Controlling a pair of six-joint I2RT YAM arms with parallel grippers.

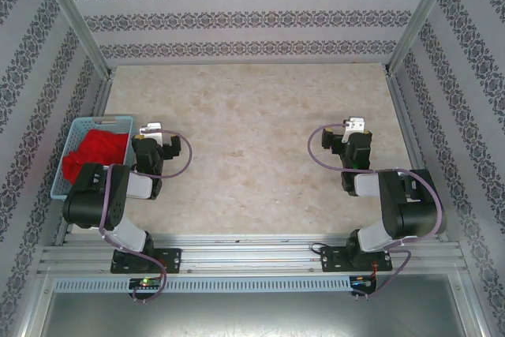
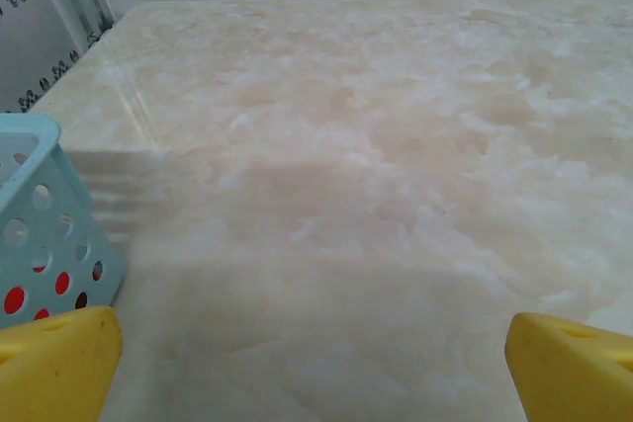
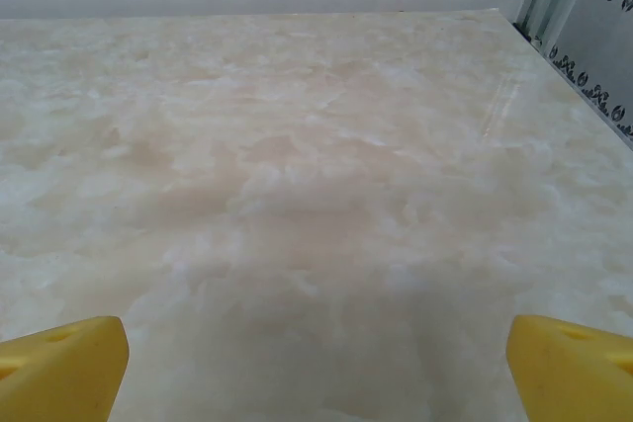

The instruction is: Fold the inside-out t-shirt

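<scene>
The red inside-out t-shirt lies bunched up inside the light blue mesh basket at the table's left edge. Its red cloth shows through the holes of the basket in the left wrist view. My left gripper hovers just right of the basket, open, its yellow fingertips far apart with bare table between them. My right gripper is over the right part of the table, open too, with yellow fingertips wide apart and nothing between them.
The marble-patterned tabletop stretches between the two arms. Patterned walls and metal frame posts close in the back and sides. An aluminium rail carries the arm bases at the near edge.
</scene>
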